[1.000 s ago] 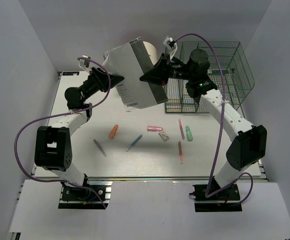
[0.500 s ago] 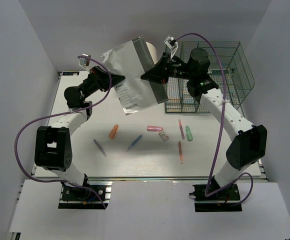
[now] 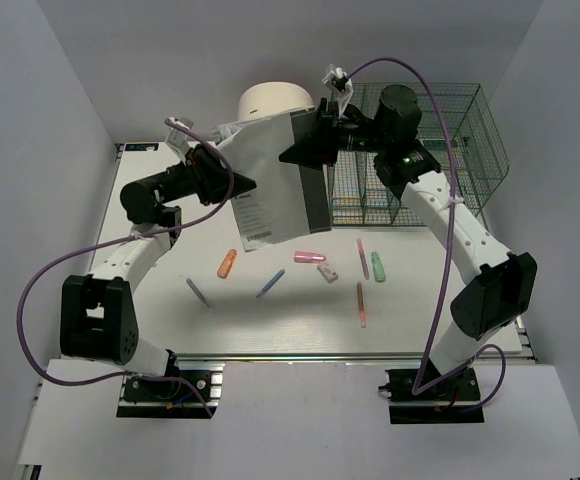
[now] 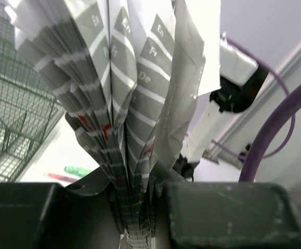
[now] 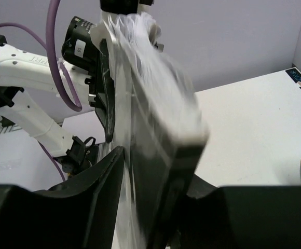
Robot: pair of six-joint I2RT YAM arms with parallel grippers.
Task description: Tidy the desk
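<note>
A grey and white booklet [image 3: 275, 190] hangs in the air over the back of the white desk [image 3: 160, 300]. My left gripper [image 3: 242, 182] is shut on its left edge; in the left wrist view the fanned pages [image 4: 124, 78] rise from between the fingers of the left gripper [image 4: 135, 207]. My right gripper [image 3: 295, 155] sits at the booklet's upper right edge. In the right wrist view the booklet [image 5: 161, 135] is blurred between the parted fingers of the right gripper [image 5: 155, 197], with a gap beside the left finger.
A green wire mesh organizer [image 3: 425, 150] stands at the back right, and a cream round box [image 3: 275, 100] behind the booklet. Scattered on the desk lie an orange highlighter [image 3: 227, 263], a pink one [image 3: 310, 257], a green one [image 3: 378, 266], a blue pen [image 3: 268, 285] and a red pen [image 3: 360, 303].
The left gripper closed on the booklet's left edge and moved toward the front. The booklet swung from tilted flat to hanging more upright. The right gripper's fingers have loosened around it.
</note>
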